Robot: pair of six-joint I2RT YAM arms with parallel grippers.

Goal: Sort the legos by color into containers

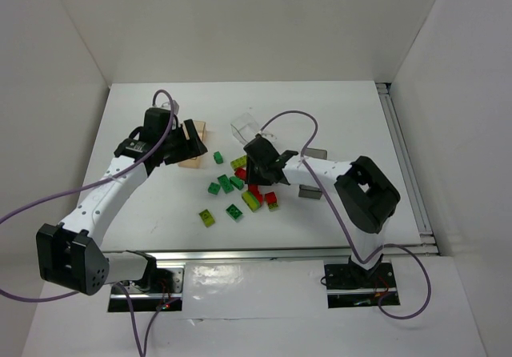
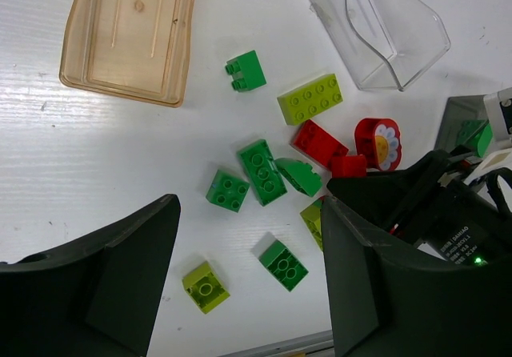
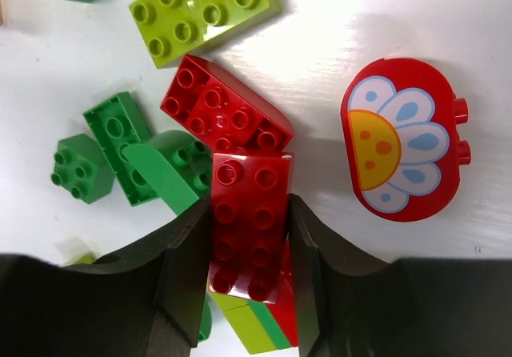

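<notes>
Your left end effector (image 2: 250,205) hangs wide open and empty, with the tan tub (image 2: 132,33) ahead to its left and loose bricks (image 2: 262,171) on the tabletop (image 2: 96,165) just ahead. Your right end effector (image 3: 248,213) is clamped on a red brick (image 3: 248,237). A second red brick (image 3: 224,113) touches its front end, and a flower piece (image 3: 400,141) lies ahead-right.

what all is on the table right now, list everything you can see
green legos: five, green, loose mid-table
yellow-green legos: at least three, yellow-green, mixed among them
loose red legos: at least two, red, mid-pile
held red lego: one, red, in the right gripper
flower piece: one, red with white petals, beside the reds
tan tub: one, tan, empty
clear tub: one, clear, empty
grey tub: one, dark grey, partly behind the right arm
left gripper: open, near the tan tub
right gripper: shut on the held red lego
</notes>
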